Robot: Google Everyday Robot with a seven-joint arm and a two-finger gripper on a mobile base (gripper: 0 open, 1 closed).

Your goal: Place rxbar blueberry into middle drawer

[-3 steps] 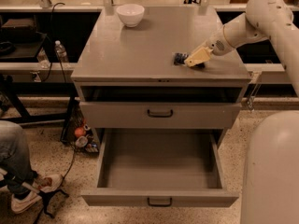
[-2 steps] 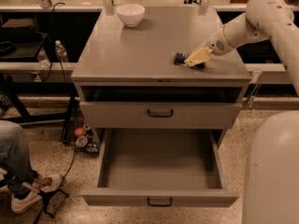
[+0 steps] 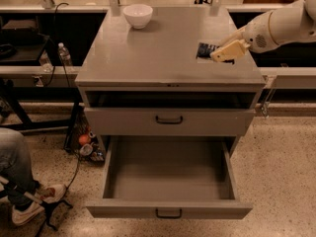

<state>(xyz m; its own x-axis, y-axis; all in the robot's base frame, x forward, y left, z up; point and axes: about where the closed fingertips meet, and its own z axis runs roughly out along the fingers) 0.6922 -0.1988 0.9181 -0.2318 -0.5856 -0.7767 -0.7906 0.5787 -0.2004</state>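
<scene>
The rxbar blueberry [image 3: 206,50], a small dark blue wrapper, is at the right side of the grey cabinet top [image 3: 158,53]. My gripper [image 3: 224,52] reaches in from the right and is shut on the bar's right end, holding it just above the top. The middle drawer [image 3: 168,212], the lowest one, is pulled wide open below, and its inside holds nothing. The matching drawer above it [image 3: 169,120] is pulled out only a little.
A white bowl [image 3: 138,15] stands at the back left of the cabinet top. A seated person's leg and shoe [image 3: 22,201] are at the lower left on the floor. A water bottle [image 3: 62,54] and cables lie left of the cabinet.
My gripper has moved to the right and slightly up, and the blue bar has moved along with it.
</scene>
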